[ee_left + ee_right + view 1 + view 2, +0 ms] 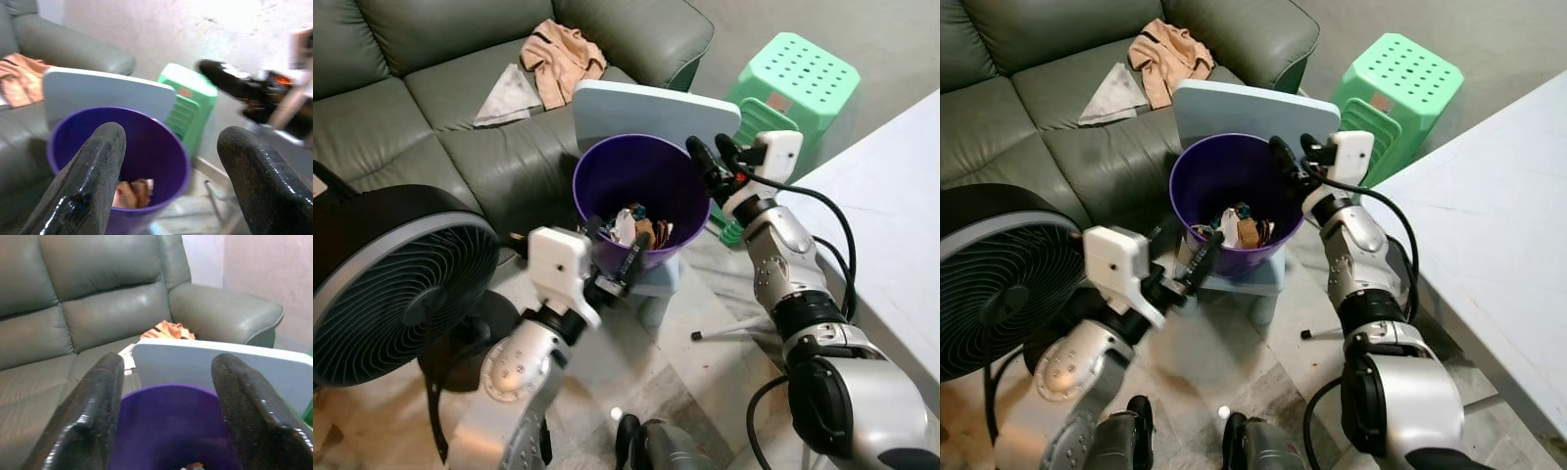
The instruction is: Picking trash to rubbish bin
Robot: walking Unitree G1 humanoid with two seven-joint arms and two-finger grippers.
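I'm in a home living room: a grey-green leather sofa [460,108] with crumpled orange clothing [560,57], a black-and-grey floor fan [391,284], a green plastic stool [795,78]

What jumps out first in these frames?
The purple plastic bin on a small pale-blue stool before the grey-green leather sofa, trash already inside. The left gripper sits at its near rim, the right gripper at its right rim, both open and empty. A big black fan stands left.
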